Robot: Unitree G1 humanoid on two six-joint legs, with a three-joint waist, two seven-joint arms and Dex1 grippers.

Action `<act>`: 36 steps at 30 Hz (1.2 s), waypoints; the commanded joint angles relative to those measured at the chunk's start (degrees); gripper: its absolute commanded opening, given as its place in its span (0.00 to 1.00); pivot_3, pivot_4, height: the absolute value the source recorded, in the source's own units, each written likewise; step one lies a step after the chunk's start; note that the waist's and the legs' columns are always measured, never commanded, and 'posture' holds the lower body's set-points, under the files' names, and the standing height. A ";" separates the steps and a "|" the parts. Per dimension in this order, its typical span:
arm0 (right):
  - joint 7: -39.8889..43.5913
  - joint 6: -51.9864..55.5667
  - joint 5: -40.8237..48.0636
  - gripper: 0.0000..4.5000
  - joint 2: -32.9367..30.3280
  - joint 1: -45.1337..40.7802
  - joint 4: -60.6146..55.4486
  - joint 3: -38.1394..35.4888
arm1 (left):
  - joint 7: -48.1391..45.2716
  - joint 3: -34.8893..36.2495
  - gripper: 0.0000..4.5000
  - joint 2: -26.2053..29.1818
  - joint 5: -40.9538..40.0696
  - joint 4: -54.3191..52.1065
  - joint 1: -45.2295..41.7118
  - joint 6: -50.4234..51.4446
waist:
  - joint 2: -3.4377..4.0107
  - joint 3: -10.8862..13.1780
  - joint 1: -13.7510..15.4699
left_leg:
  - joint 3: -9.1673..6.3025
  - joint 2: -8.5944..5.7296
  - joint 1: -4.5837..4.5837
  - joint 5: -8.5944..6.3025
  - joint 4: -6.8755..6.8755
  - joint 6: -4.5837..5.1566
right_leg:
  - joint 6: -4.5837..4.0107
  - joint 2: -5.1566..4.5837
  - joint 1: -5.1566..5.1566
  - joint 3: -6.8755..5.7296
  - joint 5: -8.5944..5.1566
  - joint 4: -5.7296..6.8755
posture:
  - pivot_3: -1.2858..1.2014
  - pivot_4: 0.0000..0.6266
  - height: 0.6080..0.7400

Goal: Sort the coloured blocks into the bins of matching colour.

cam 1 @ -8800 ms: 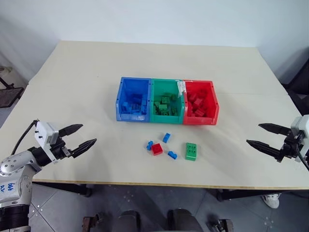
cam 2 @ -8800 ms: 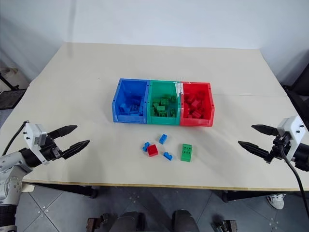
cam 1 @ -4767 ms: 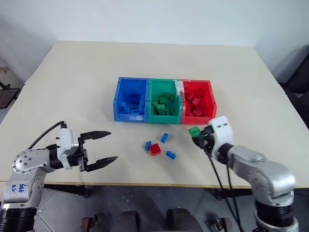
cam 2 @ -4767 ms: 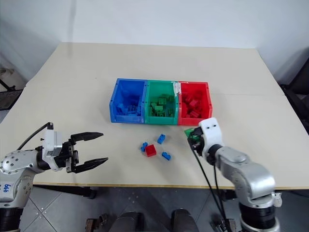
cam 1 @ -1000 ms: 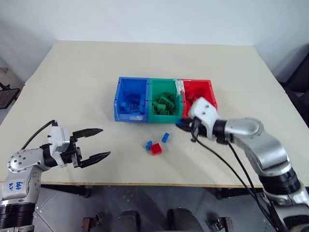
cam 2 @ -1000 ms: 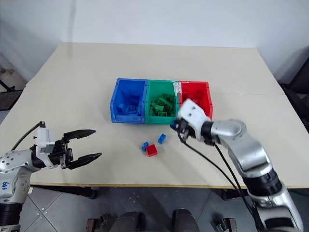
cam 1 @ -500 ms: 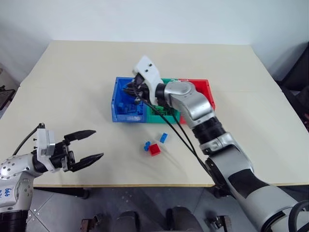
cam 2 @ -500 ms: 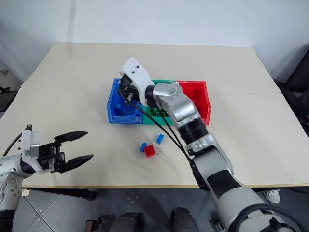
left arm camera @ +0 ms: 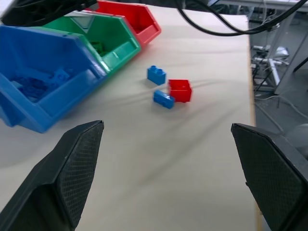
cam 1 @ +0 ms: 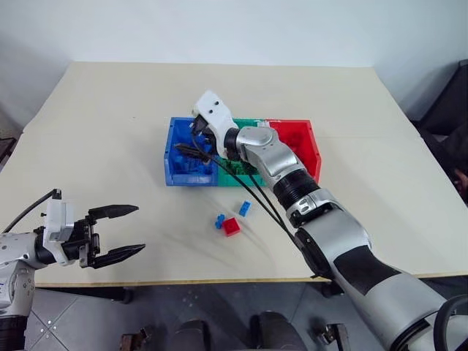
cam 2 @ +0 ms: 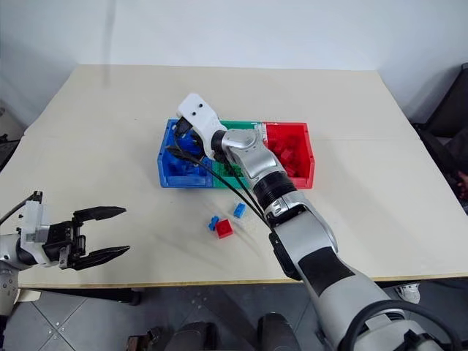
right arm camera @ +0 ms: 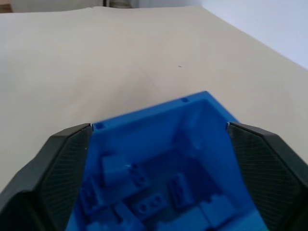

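My right gripper hangs open over the blue bin, with nothing between its fingers; the right wrist view looks down into that bin, where several blue bricks lie. The green bin and the red bin adjoin it, partly hidden by my right arm. Two small blue blocks and a red block lie on the table in front of the bins. My left gripper is open and empty near the table's front left edge, well away from the blocks.
The bins stand mid-table on a pale wooden tabletop. My right arm with its black cables stretches across the green bin and over the space just right of the loose blocks.
My right gripper carried a small blue block from in front of the bins to above the blue bin, and its fingers have opened there. The left gripper has stayed open.
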 commanded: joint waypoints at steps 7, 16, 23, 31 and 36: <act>18.49 14.08 8.41 0.99 -16.40 24.01 -42.39 -0.81 | -2.81 -2.23 1.00 -2.07 -0.03 3.50 -4.28 -2.42 | -0.28 -0.17 1.63 | -0.30 -0.04 -0.08 -0.06 0.08 0.09 | 0.07 0.00 0.09 0.01 0.04 0.05 | 0.52 0.24 1.00; 32.04 16.77 21.31 0.99 -40.76 58.14 -68.36 -15.15 | -5.50 -4.04 1.00 -2.49 1.31 9.56 -7.93 -3.61 | -0.11 -0.07 3.18 | -0.12 0.01 -0.07 -0.09 0.15 0.16 | 0.07 0.04 0.71 -0.01 0.03 -1.26 | 0.52 0.24 1.00; 35.42 14.46 25.40 0.99 -48.60 74.88 -69.13 -28.57 | -6.02 -4.53 1.00 -2.65 1.34 10.38 -8.94 -2.81 | -0.10 -0.07 3.11 | 0.01 0.10 0.04 -0.07 0.11 0.18 | 0.04 0.04 1.09 0.01 0.01 -1.92 | 0.52 0.24 1.00; 29.70 16.28 22.98 0.99 -46.01 69.11 -72.81 -19.85 | -5.45 -5.23 1.00 -3.22 1.58 10.26 -10.67 -2.70 | -0.09 -0.07 2.95 | 0.13 0.14 0.06 -0.05 0.14 0.19 | 0.04 0.04 1.07 0.03 0.01 -1.92 | 0.52 0.24 1.00; 25.72 15.78 16.80 0.99 -41.34 59.27 -68.63 -8.86 | -4.54 -5.09 1.00 -3.56 1.23 8.70 -10.46 -2.64 | -0.08 -0.05 3.29 | 0.13 0.17 0.02 0.00 0.11 0.09 | 0.04 0.07 0.89 0.02 0.00 -1.72 | 0.52 0.24 1.00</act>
